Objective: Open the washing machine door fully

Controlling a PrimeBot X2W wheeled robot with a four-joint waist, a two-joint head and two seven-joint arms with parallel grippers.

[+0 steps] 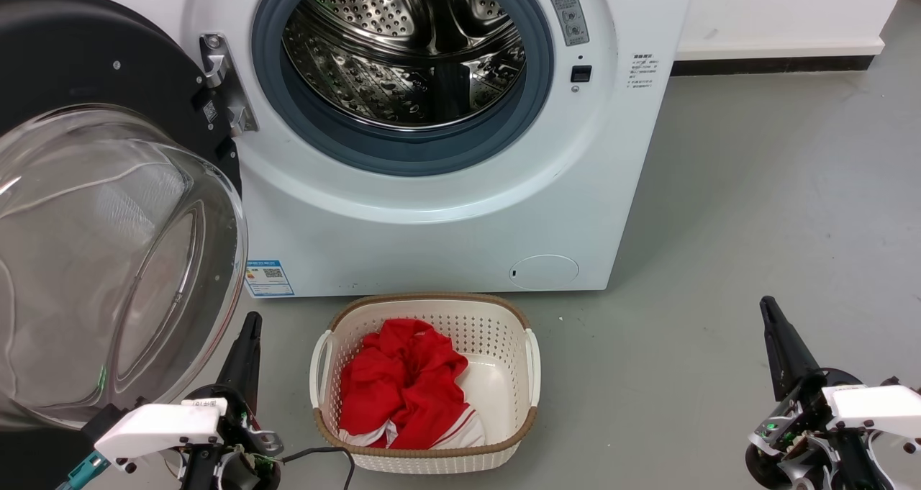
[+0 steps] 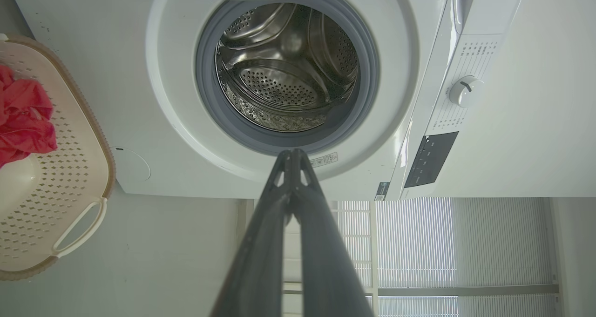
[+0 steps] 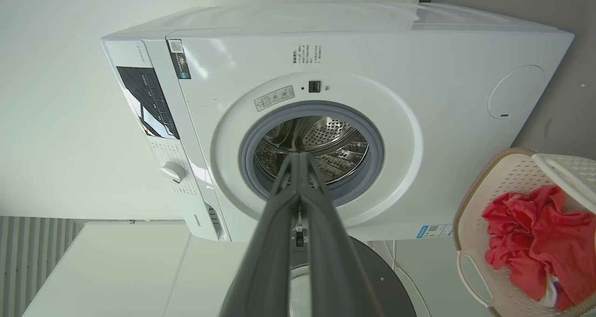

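Black-rimmed glass door (image 1: 108, 260) stands swung wide at nine o'clock of the washer (image 1: 432, 216), just beside the left claw (image 1: 252, 321), at its ten o'clock. The right claw (image 1: 767, 304) sits well apart. Both are pinched closed, empty.

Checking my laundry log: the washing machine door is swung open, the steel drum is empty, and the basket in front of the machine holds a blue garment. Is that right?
Not quite: the garment in the basket is red, not blue, as the head view shows. The rest stands: the washing machine door is swung open and the steel drum looks empty.
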